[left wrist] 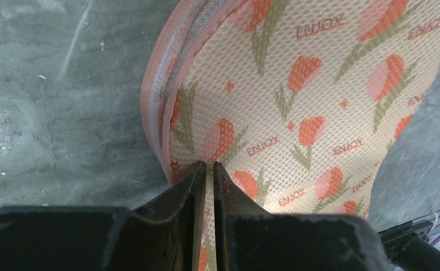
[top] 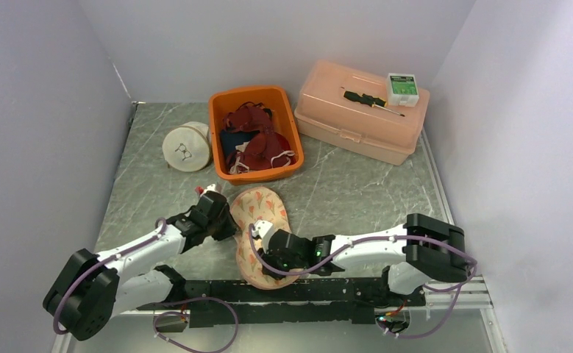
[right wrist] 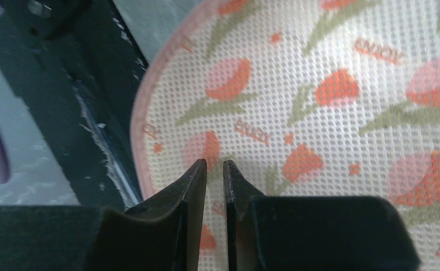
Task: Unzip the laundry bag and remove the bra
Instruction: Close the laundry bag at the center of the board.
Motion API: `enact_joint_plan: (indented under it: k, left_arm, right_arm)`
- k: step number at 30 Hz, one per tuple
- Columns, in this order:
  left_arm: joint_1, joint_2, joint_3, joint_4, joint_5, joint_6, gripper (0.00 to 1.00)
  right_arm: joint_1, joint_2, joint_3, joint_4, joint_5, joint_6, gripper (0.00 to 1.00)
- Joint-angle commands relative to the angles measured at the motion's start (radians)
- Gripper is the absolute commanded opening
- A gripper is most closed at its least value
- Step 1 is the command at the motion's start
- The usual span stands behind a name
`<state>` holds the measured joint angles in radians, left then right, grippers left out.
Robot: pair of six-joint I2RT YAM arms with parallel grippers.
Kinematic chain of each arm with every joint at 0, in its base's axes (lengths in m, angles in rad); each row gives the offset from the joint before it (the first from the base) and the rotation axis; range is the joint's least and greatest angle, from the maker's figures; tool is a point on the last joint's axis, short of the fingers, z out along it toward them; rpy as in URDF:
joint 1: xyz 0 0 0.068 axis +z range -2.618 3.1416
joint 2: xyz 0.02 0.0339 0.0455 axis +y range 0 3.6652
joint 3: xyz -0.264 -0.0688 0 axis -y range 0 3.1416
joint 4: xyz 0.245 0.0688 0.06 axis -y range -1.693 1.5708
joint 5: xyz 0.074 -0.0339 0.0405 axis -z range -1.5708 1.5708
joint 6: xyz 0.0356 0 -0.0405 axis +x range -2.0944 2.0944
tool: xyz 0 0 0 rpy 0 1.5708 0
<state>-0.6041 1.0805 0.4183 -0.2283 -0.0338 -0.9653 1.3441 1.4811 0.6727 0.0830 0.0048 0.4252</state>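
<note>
The left fingers (left wrist: 208, 166) are clamped on the left rim of the cream mesh laundry bag with orange tulip print (left wrist: 296, 101), beside its pink zip seam (left wrist: 160, 101). The right fingers (right wrist: 214, 165) stand nearly together over the bag's near part; whether they grip cannot be told. The bag lies near-centre on the grey marbled bench (top: 357, 191). The zip appears unopened and the bra is unseen. Only the left wrist view shows the zip; only the top view shows both arms.

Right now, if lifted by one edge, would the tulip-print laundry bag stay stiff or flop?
Likely flops: the laundry bag is thin open mesh, pinched at its edge by the left gripper. Probably light: airy weave. The textured mesh should resist slipping.
</note>
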Motion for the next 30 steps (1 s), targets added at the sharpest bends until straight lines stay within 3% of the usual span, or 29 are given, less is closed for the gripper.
enact_joint_plan:
  k: [1, 13, 18, 21, 23, 27, 30]
  left_arm:
    - [0.004, 0.016, -0.014, 0.051, 0.005, -0.012, 0.16]
    - [0.005, -0.098, 0.003, 0.000, 0.088, 0.013, 0.20]
    - [0.004, -0.194, 0.058, -0.064, 0.130, 0.037, 0.45]
    - [0.004, -0.229, 0.082, -0.101, 0.124, 0.047, 0.55]
    - [0.004, -0.233, 0.090, -0.105, 0.103, 0.053, 0.57]
    - [0.004, -0.179, 0.117, -0.083, 0.068, 0.076, 0.57]
    - [0.005, -0.120, 0.153, -0.061, 0.055, 0.098, 0.56]
  right_arm:
    - [0.009, 0.010, 0.000, -0.056, 0.074, 0.009, 0.21]
    - [0.004, -0.104, -0.100, -0.122, 0.161, 0.109, 0.23]
    - [-0.049, -0.183, -0.157, -0.190, 0.252, 0.220, 0.27]
    - [-0.081, -0.265, -0.191, -0.240, 0.294, 0.288, 0.31]
    - [-0.101, -0.311, -0.204, -0.276, 0.311, 0.328, 0.36]
    - [-0.112, -0.454, -0.215, -0.322, 0.334, 0.399, 0.61]
    - [-0.132, -0.579, -0.220, -0.394, 0.374, 0.486, 0.70]
